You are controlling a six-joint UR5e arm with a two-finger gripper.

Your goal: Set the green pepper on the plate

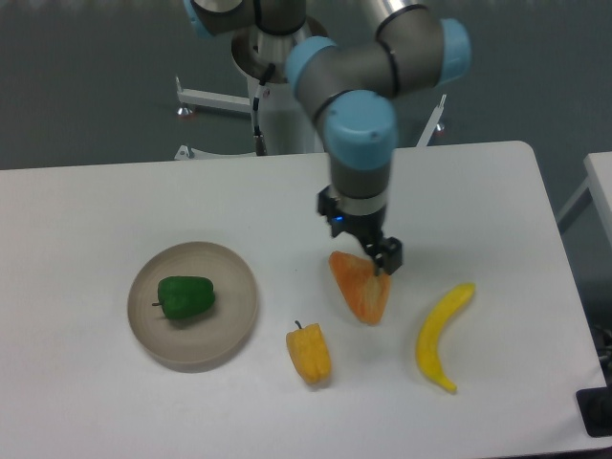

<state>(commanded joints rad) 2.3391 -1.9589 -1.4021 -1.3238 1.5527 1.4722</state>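
Lying on its side, the green pepper rested inside the plate, a little left of the middle of the dish, with its short stem pointing to the left. Nothing touched the pepper, and no part of the arm was over it. The plate stood on the left part of the white table.

The gripper was well apart from the plate, to the right of it, above the upper edge of an orange wedge-shaped piece of fruit. The wrist of the arm pointed down, and the dark fingers were seen from above and partly behind the wrist, but they were wide apart. They held nothing that could be seen. It was not clear whether the fingertips touched the orange piece or only hung over it.

A yellow pepper lay in front of the orange piece, between it and the plate, close to the rim of the plate but not touching it. A banana lay at the right, near the orange piece, with its curved back turned to the left. Behind the table the grey base of the arm stood against a dark wall, and at the far right a small part of another white surface showed.
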